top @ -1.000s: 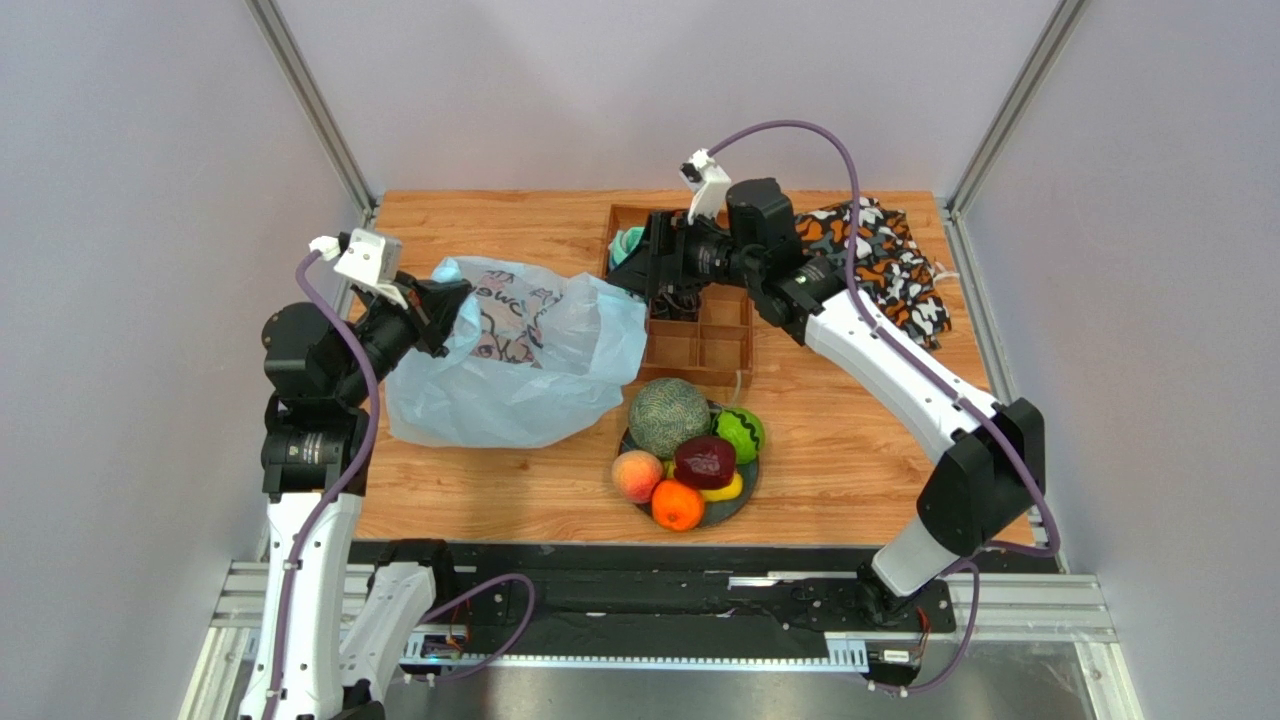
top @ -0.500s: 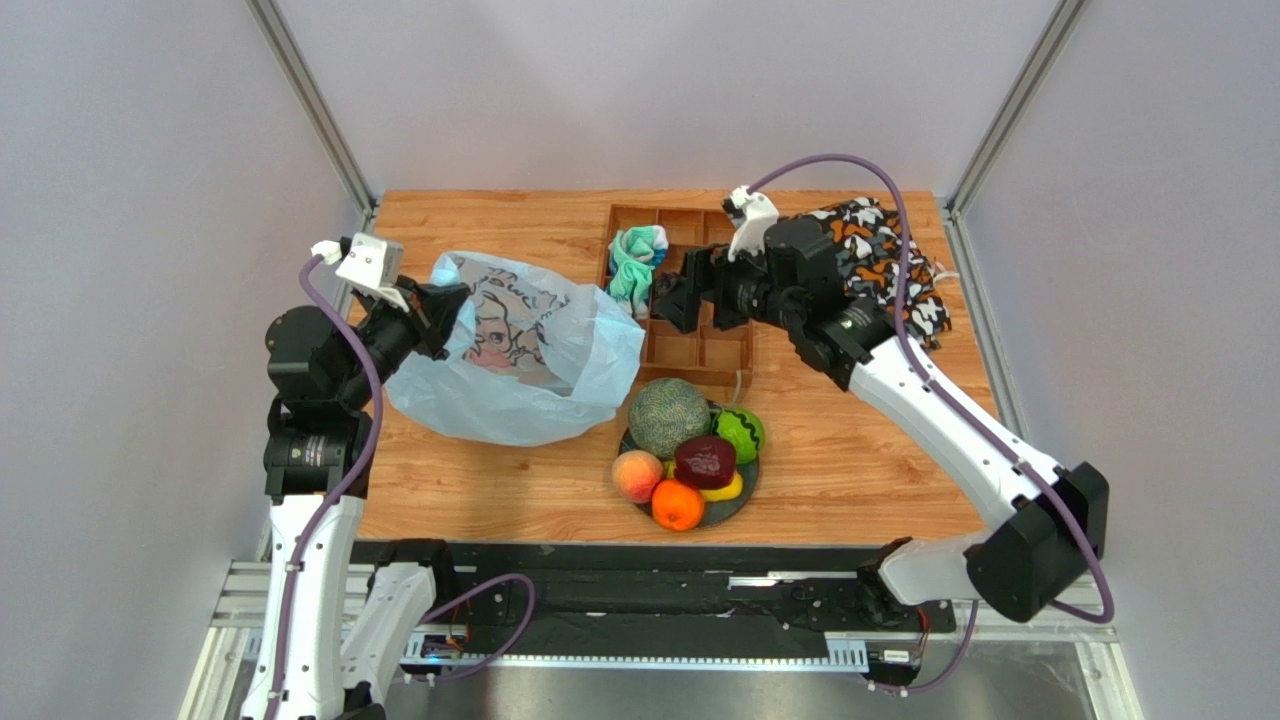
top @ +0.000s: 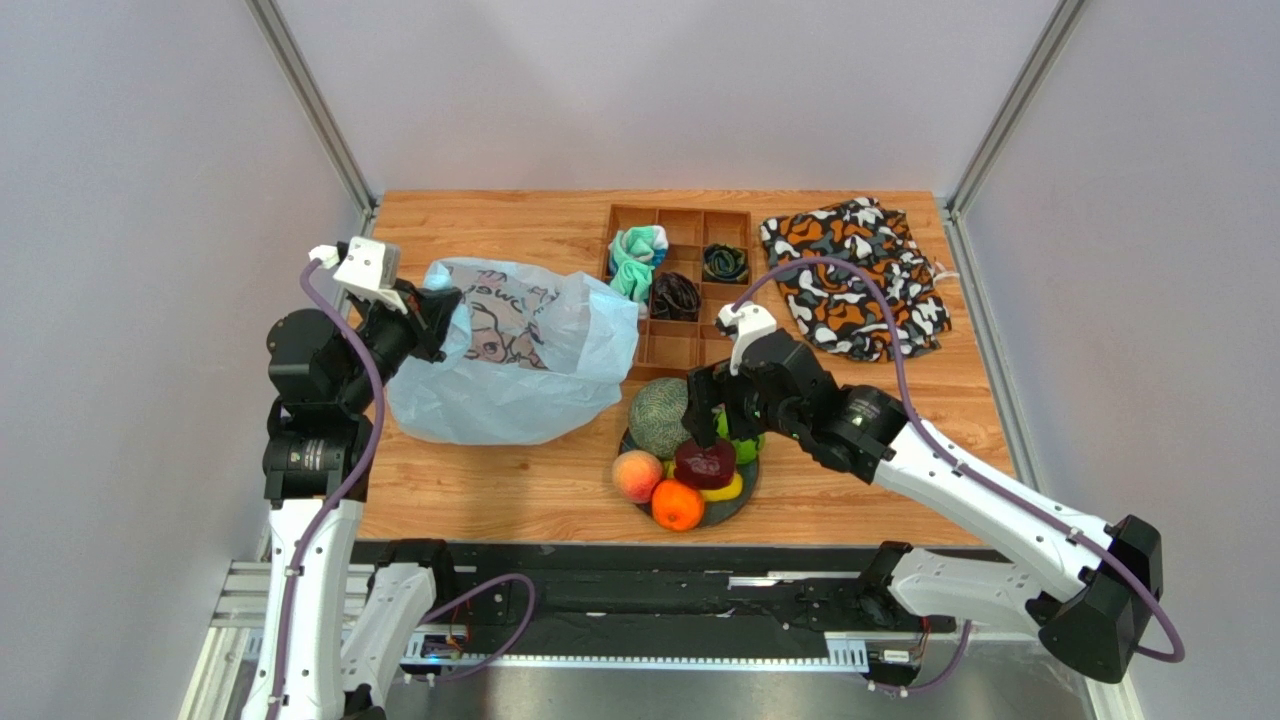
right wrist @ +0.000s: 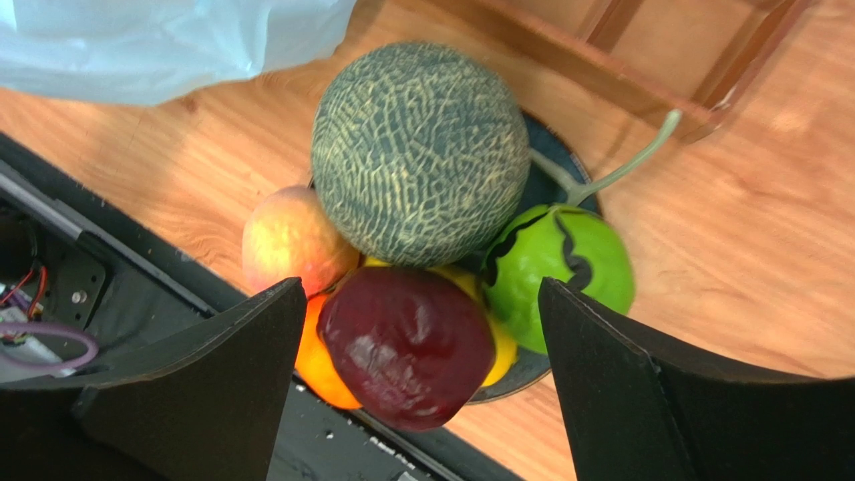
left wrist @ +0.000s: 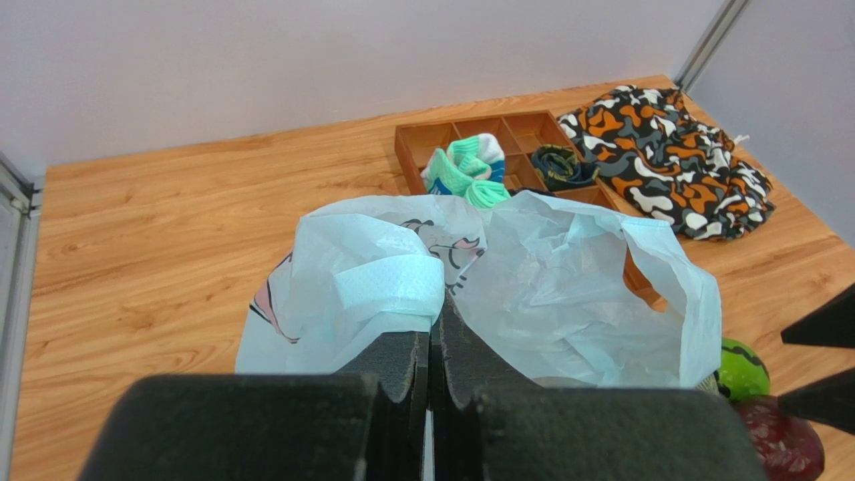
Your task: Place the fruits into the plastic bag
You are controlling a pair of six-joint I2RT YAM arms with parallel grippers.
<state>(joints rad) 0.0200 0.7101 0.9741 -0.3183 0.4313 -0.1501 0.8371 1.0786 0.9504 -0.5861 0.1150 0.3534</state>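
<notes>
A: Since half a second before, your right gripper (right wrist: 421, 301) had left the wooden tray (top: 706, 323) at the far side and come toward the near edge. It hung over the plate (top: 747, 492) of fruits.

B: Did you have its jaws closed on anything?

A: No. You had them spread wide and gripping nothing, one on either side of the dark red fruit (right wrist: 406, 346) in the wrist view. That fruit sat on top of the pile. The netted melon (right wrist: 419, 150) was just beyond it, the peach (right wrist: 291, 241) to its left and the orange (right wrist: 316, 366) at the near edge. The green bumpy fruit (right wrist: 562, 271) was to its right, and a sliver of yellow banana (right wrist: 499, 351) showed underneath. All six were on the plate.

B: And your left gripper (left wrist: 434, 336)?

A: It had not shifted. You kept it clenched on the left edge of the plastic bag (top: 511, 368), with a fold of the film pinched tight. The bag hung from that gripper above the table (top: 496, 480), left of the plate, with its right edge toward the tray. The patterned cloth (top: 857, 278) lay at the far right.
</notes>
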